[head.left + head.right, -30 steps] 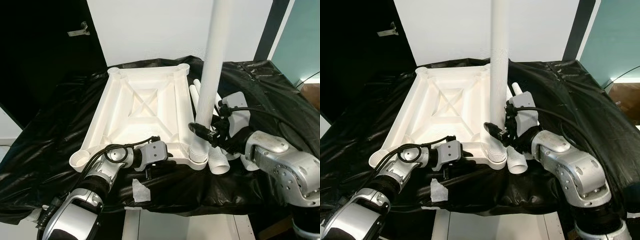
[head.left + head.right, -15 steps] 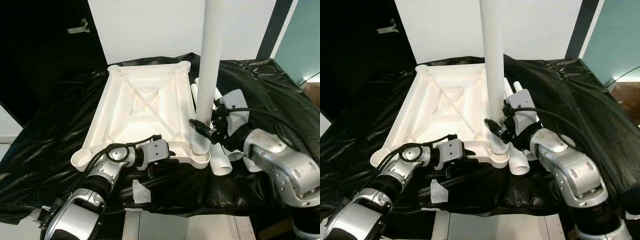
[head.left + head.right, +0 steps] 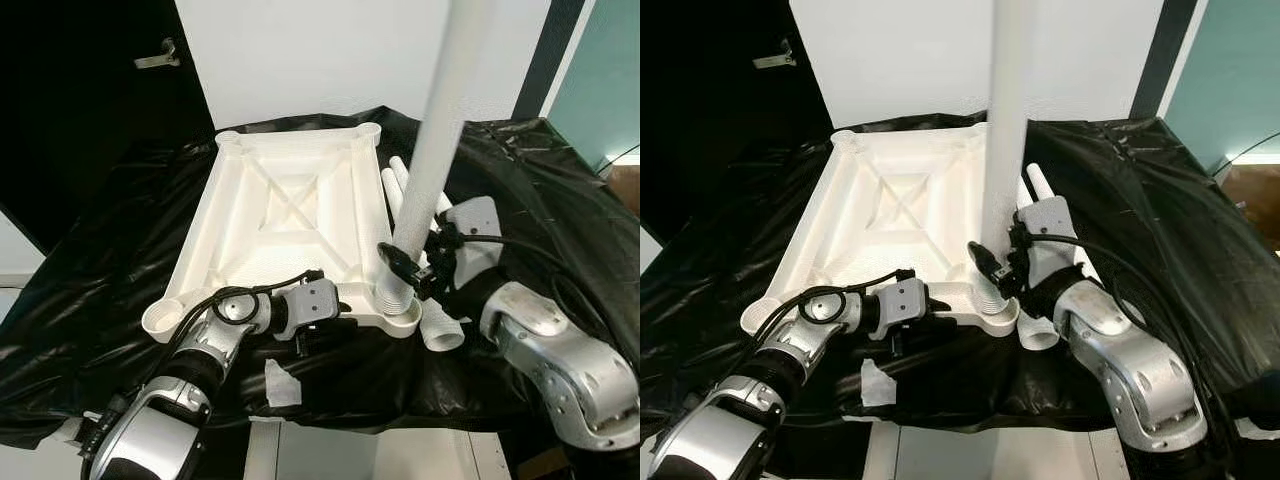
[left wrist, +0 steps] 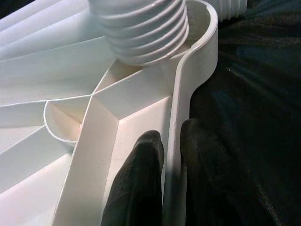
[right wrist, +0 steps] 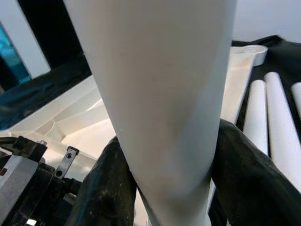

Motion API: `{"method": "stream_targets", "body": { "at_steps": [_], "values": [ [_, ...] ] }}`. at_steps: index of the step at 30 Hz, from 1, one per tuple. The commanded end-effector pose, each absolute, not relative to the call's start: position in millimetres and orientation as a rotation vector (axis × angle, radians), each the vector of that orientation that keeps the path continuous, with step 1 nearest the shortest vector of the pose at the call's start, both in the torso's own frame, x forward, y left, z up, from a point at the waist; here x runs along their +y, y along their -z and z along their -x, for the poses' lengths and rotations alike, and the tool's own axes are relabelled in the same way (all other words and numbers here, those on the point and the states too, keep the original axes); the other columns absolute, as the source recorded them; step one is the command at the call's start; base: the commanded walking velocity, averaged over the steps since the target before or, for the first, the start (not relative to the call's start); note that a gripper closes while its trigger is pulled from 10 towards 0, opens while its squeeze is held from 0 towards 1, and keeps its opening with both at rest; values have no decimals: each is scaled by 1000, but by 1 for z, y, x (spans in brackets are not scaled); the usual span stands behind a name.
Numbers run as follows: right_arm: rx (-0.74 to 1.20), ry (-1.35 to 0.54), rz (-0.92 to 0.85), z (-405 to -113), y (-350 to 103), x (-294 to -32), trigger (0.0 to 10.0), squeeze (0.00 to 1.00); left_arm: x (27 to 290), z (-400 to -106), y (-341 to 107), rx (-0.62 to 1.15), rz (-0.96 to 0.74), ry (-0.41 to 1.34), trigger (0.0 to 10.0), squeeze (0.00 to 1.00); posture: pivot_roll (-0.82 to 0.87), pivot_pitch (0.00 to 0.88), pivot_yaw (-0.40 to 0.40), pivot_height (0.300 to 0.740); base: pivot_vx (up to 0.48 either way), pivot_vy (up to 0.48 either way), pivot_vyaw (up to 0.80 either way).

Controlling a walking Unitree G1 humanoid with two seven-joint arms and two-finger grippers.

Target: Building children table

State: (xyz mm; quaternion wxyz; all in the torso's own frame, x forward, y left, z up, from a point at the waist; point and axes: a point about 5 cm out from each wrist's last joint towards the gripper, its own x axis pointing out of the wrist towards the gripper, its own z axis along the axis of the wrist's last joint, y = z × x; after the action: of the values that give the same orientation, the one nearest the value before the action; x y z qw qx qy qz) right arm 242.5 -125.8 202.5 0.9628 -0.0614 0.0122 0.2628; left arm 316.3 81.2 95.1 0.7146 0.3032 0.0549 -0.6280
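The right pincer (image 3: 1002,272) squeezes the white leg (image 3: 1006,120) – the left pincer (image 4: 162,174) pinches the tabletop (image 3: 290,215) rim.

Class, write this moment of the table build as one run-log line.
right gripper: shut on table leg, threaded end over inner edge of near-right corner socket, leg tilted | left gripper: pinching tabletop near rim | spare legs: lying beside tabletop

A plain indoor room, more like a test or workshop space than a furnished home. A work table (image 3: 520,180) draped in crinkled black plastic sheeting stands against a bare white wall (image 3: 320,60). Left of the table is a black door with a metal handle (image 3: 157,57); right of it, a teal wall (image 3: 605,70).
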Motion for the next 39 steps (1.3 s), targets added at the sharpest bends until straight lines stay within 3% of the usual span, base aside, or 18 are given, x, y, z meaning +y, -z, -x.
{"method": "stream_targets", "body": {
  "at_steps": [1, 12, 39],
  "values": [
    [101, -529, 121, -239, -188, -126, 10000, 0, 88, -309, -67, 233, -648, 1293, 10000, 0, -187, 28, 31, 740, 0, 0, 0],
    [136, -494, 137, -234, -179, -138, 10000, 0, 87, -309, -67, 234, -651, 1299, 10000, 0, -192, 30, 36, 740, 0, 0, 0],
    [203, -624, 184, -221, -171, -146, 10000, 0, 87, -309, -67, 232, -653, 1298, 10000, 0, -194, 32, 39, 740, 0, 0, 0]
  ]
}}
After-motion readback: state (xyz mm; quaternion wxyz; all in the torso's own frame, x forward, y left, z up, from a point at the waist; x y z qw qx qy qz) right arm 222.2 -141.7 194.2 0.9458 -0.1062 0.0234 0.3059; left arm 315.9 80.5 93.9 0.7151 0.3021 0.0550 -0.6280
